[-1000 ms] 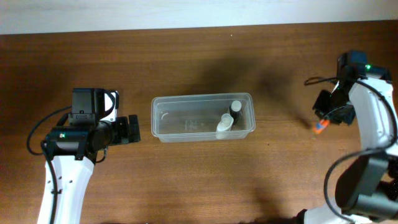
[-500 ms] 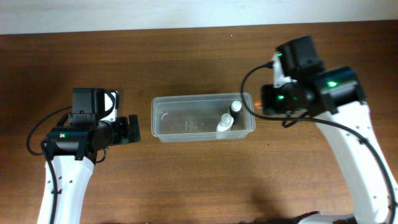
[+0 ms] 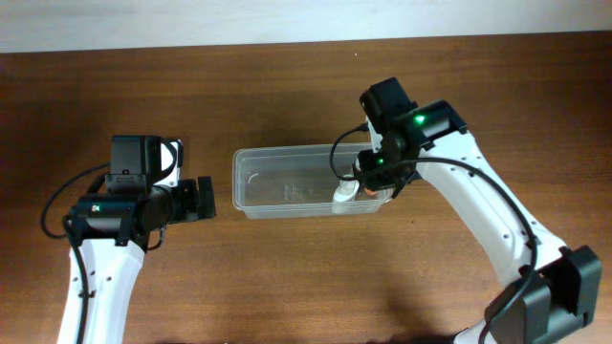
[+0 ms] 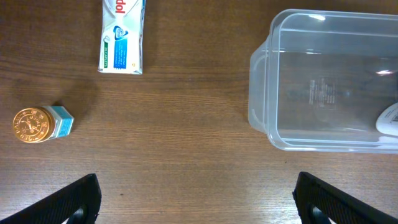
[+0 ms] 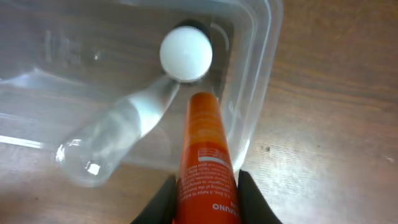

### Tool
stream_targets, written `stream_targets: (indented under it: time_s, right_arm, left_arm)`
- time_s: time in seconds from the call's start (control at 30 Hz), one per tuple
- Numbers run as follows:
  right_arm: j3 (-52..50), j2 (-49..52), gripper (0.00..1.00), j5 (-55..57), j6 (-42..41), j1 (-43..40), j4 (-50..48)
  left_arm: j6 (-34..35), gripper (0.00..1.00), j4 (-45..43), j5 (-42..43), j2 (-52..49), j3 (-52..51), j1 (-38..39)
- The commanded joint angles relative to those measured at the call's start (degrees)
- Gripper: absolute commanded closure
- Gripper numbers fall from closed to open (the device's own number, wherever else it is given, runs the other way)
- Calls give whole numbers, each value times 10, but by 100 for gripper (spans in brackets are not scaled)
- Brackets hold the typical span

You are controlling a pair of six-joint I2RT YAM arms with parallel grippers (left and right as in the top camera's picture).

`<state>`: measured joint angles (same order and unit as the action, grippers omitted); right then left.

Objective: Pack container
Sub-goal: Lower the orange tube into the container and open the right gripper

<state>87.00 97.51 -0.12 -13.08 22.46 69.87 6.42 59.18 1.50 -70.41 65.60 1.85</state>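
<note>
The clear plastic container (image 3: 277,186) sits mid-table on the brown wooden table (image 3: 287,287), with 2 things at its right end: a white-capped bottle (image 5: 186,53) standing upright and a clear bottle (image 5: 118,134) tilted against it. The right gripper (image 3: 375,178) hangs over that end, its fingers pinching an orange tube (image 5: 204,155) whose tip reaches just beside the white cap. The left gripper (image 4: 196,198) hovers left of the container with fingers spread wide, and a toothpaste box (image 4: 122,37) and a gold-lidded jar (image 4: 40,123) lie on the table well apart from the container.
</note>
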Motion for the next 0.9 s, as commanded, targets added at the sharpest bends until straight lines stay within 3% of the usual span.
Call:
stream_targets:
  time_s: [0.0, 0.1, 0.2, 0.3, 0.47, 0.6, 0.7, 0.73, 0.87]
  right_arm:
    - [-37, 5, 76, -1, 2, 5, -26]
    - [-57, 5, 76, -1, 2, 5, -42]
    - [-61, 5, 61, -1, 2, 5, -48]
    - [-61, 5, 53, -1, 2, 5, -55]
    - [-18, -10, 53, 8, 2, 4, -49]
    - [43, -77, 49, 63, -29, -10, -44]
    - [54, -126, 40, 70, -44, -47, -48]
    - [53, -151, 32, 70, -54, -83, -40]
    - [53, -172, 25, 54, -56, -192, 25]
  left_arm:
    - [-9, 1, 0, -4, -2, 9, -3]
    - [-9, 1, 0, -4, -2, 9, -3]
    - [-9, 1, 0, -4, -2, 9, -3]
    - [-9, 1, 0, -4, -2, 9, -3]
    - [-9, 1, 0, -4, -2, 9, -3]
    - [-9, 1, 0, -4, -2, 9, -3]
    - [-9, 1, 1, -4, -2, 9, -3]
    - [-9, 1, 0, -4, -1, 9, -3]
    - [-9, 1, 1, -4, -2, 13, -3]
